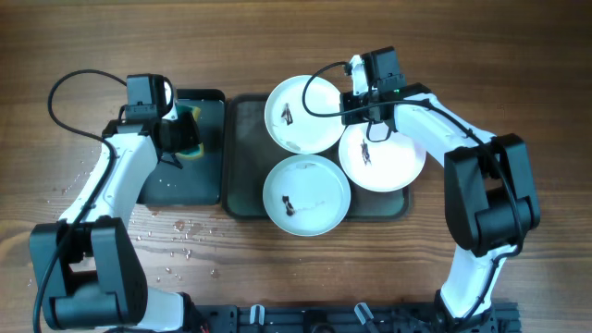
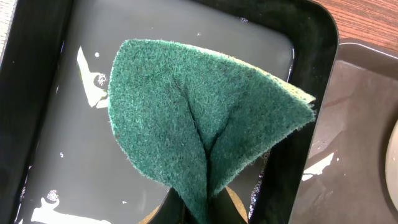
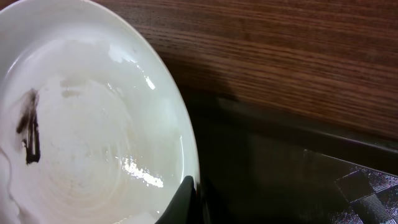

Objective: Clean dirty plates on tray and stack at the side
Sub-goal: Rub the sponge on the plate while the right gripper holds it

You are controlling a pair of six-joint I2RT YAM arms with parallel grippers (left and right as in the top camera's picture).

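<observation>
A green sponge (image 2: 199, 118) is pinched, folded, in the L tool (image 2: 198, 214), which is clamped on it above the wet black tray (image 2: 311, 37). Three plates are seen on the brown-grey tray (image 1: 242, 157): rear (image 1: 301, 116), R (image 1: 381, 157), front (image 1: 306, 196), each w/ dark smudges. The R tool (image 1: 359, 92) is set at the rear plate's R rim; whether it's gripping can't be told.

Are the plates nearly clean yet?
Nothing is done yet: all three plates sit on the tray, each with a dark smudge, none stacked. In hand: the left gripper pinches a green sponge over the wet black tray; the right gripper is at the far plate's rim. Left: wiping and stacking all three.
</observation>
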